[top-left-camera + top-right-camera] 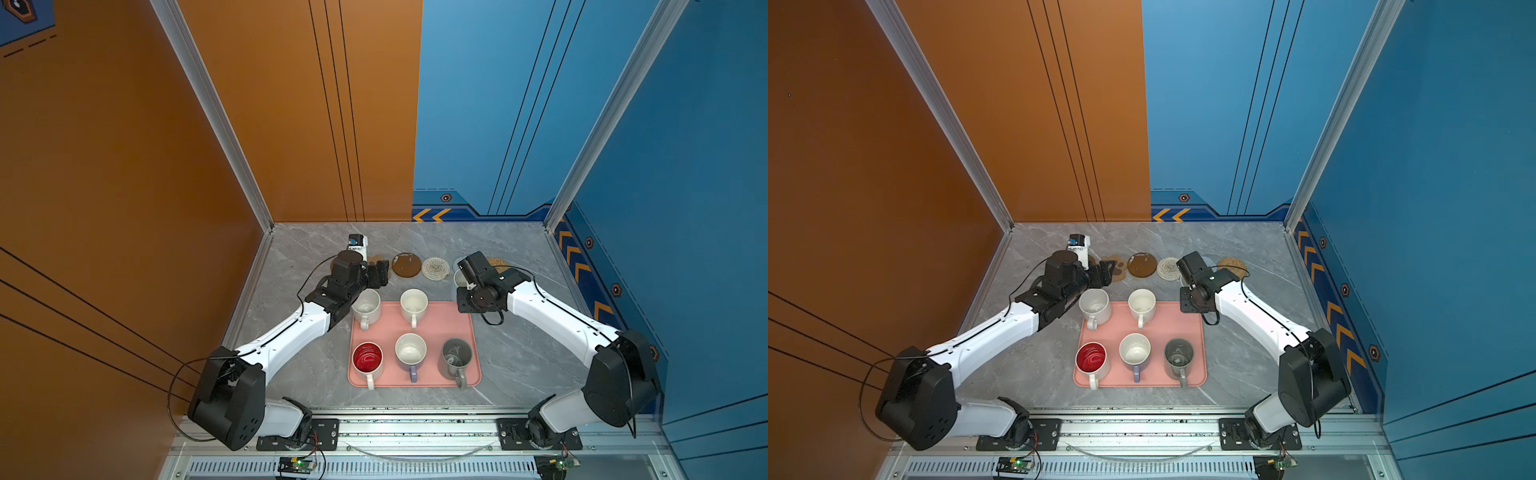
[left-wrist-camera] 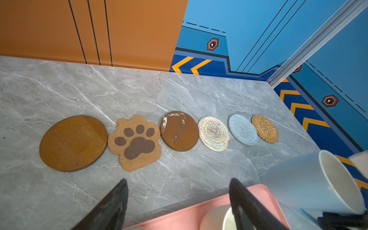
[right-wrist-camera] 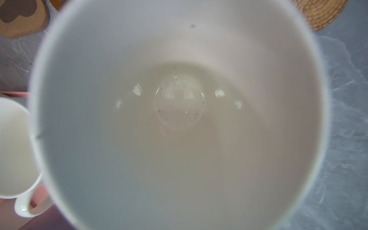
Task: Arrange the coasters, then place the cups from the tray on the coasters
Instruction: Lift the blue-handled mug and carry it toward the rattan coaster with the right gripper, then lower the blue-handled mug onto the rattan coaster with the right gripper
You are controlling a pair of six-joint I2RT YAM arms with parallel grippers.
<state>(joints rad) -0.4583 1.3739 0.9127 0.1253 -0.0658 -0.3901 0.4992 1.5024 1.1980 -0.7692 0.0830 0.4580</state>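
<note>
Light-blue, white-lined mug (image 2: 298,185): clamped in right jaws, just past far right corner of flat salmon-pink rectangular tray (image 1: 444,328) | tray holds five upright mugs (image 1: 410,349) | six flat coasters (image 2: 179,131) line grey marble bench (image 2: 59,89) behind | left jaws apart, holding nothing

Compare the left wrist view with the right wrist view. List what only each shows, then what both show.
Left wrist only: six coasters in a row, the open left gripper, and the light blue cup from outside. Right wrist only: that cup's white inside, filling the frame. Both: the paw-print coaster, rattan coaster and tray.
</note>
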